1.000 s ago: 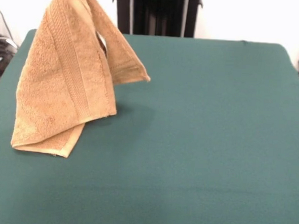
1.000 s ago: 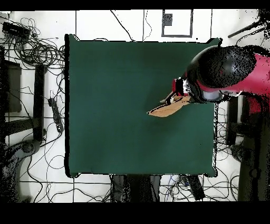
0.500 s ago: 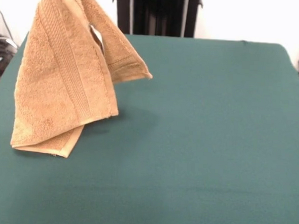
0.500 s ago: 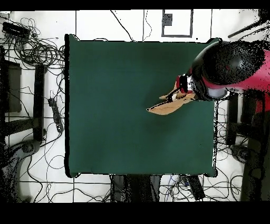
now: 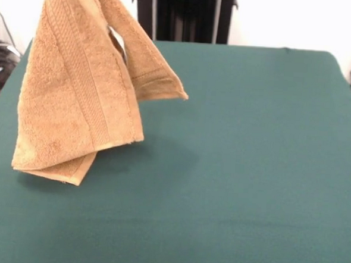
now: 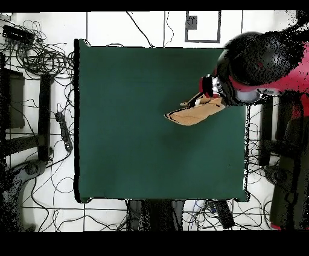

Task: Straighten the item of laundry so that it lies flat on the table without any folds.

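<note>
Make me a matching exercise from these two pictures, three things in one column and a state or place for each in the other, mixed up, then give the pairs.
Column one:
1. towel
2. table
3. robot arm

Column two:
A. covered in dark green cloth
B. red and black, over the table's edge in the overhead view
C. hanging folded, lifted by its top, with its lower end near the table

Pairs: 1-C, 2-A, 3-B
</note>
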